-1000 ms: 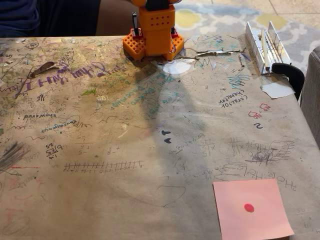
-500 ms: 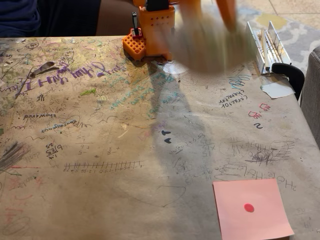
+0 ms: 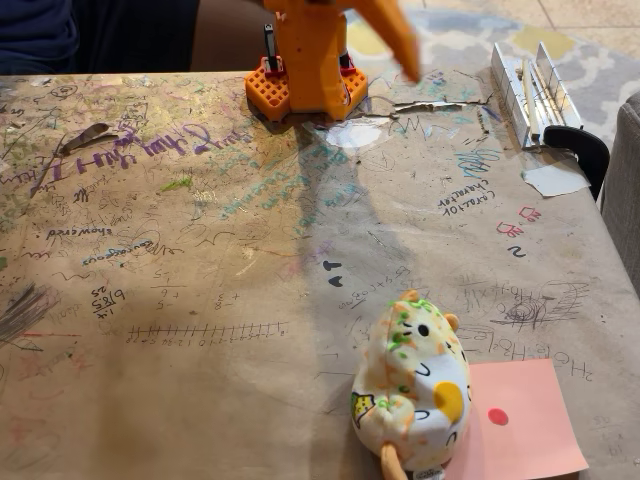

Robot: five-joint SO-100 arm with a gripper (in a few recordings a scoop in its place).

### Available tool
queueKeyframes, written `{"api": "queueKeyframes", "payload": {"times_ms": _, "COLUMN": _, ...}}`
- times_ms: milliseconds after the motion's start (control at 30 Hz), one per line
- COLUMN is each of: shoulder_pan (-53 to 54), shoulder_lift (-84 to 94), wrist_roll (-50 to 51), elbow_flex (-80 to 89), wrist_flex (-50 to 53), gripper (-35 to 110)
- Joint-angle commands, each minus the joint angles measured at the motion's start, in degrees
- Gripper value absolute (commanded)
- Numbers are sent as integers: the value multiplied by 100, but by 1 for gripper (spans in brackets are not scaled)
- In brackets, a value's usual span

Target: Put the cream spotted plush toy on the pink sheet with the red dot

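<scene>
Brown scribbled paper tabletop (image 3: 200, 300) w/ plush (image 3: 412, 390) overlapping pink sheet (image 3: 520, 420); end effector (image 3: 392, 35) blurred, state unclear.

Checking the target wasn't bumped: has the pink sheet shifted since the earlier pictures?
No. The pink sheet lies in the same spot beside the table's scribbles; the plush now overlaps its left edge.

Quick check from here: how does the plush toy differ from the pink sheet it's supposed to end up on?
The plush toy is rounded and bulky; the pink sheet lies flat. The toy is cream with green and orange spots; the sheet is plain salmon pink with one red dot. Both rest on the scribbled table, and the toy overlaps only the sheet's left edge, clear of the dot.
</scene>
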Motion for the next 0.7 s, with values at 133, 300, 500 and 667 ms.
{"api": "queueKeyframes", "payload": {"times_ms": 133, "shoulder_pan": 62, "shoulder_lift": 255, "wrist_roll": 79, "elbow_flex": 940, "wrist_flex": -343, "gripper": 1}}
{"api": "queueKeyframes", "payload": {"times_ms": 300, "shoulder_pan": 44, "shoulder_lift": -554, "wrist_roll": 923, "elbow_flex": 1380, "wrist_flex": -817, "gripper": 0}}
{"api": "queueKeyframes", "payload": {"times_ms": 500, "shoulder_pan": 246, "shoulder_lift": 457, "wrist_roll": 1248, "elbow_flex": 2241, "wrist_flex": -1204, "gripper": 0}}
{"api": "queueKeyframes", "payload": {"times_ms": 667, "shoulder_pan": -114, "shoulder_lift": 3454, "wrist_roll": 1591, "elbow_flex": 2953, "wrist_flex": -176, "gripper": 0}}
